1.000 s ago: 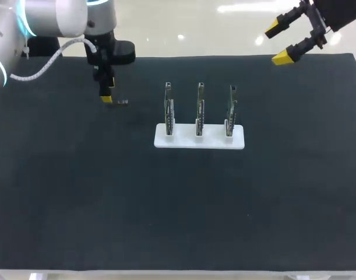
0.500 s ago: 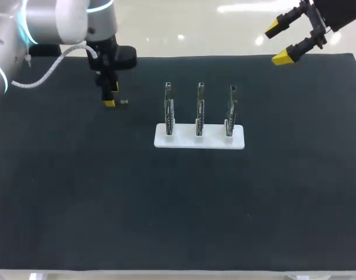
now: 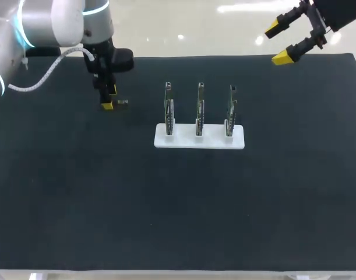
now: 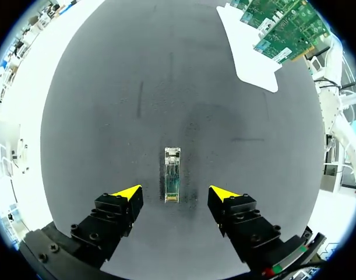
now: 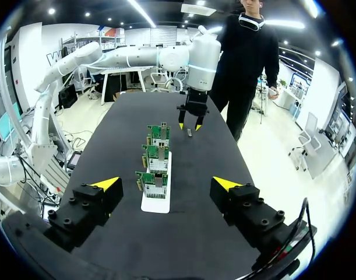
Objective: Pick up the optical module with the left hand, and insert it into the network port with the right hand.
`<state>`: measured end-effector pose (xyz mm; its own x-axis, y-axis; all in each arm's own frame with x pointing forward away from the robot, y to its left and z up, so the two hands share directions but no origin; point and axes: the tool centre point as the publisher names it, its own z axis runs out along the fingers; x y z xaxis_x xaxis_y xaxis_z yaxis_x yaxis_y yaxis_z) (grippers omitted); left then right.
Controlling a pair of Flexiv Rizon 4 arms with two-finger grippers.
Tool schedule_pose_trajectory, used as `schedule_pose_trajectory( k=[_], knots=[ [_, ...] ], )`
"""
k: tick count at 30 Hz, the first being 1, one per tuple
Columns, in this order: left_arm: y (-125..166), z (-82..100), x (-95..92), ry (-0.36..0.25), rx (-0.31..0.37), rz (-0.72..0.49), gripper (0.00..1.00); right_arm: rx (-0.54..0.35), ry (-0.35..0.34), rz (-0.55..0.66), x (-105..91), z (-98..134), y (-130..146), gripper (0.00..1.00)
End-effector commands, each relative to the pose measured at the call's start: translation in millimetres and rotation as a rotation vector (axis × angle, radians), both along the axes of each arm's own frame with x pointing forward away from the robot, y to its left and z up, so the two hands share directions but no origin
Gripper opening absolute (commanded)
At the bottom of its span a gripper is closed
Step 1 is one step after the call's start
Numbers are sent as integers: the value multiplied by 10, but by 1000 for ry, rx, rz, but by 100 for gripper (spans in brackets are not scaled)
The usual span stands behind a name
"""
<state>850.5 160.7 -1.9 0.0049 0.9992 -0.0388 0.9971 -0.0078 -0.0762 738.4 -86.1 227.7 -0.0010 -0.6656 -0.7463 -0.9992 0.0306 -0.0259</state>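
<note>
**Module flat on the mat, both claws spread**

Your left gripper (image 4: pixel 176 192) hangs over the optical module (image 4: pixel 172 183), its yellow-tipped fingers released and touching nothing. The module lies flat on the black table mat (image 3: pixel 166 204) in the far left part of the table, well apart from the white rack (image 3: pixel 199 142) at the middle.

From the left wrist, the module's long axis runs straight ahead of the gripper, down the middle of the gap. Its near end sits level with the fingertips and its paler metal end points away from them. A green strip runs along its upper face, and any print there is too small to read.

Your right gripper (image 3: pixel 278 42) is up at the table's far right corner, fingers parted, holding nothing.

The head view gives the module only as a small grey fleck just beside the left gripper, on the rack's side, and you cannot tell there which way it points. It does show the rack's three green circuit boards (image 3: pixel 200 108) standing upright in a row. The right wrist looks along that row end-on, with your left arm (image 5: pixel 137 58) beyond it. The left wrist catches just a corner of the rack and boards, ahead of the gripper and off to one side.
</note>
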Motion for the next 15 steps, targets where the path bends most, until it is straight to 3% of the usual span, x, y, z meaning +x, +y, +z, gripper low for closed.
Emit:
schedule_pose_trajectory(
  k=[1,15],
  knots=[
    [-4,-18,69,21,-3,4,100,2,0,1,5,-3,2,100],
    [-24,29,93,10,-24,43,100,2,0,1,5,-3,2,100]
  ],
)
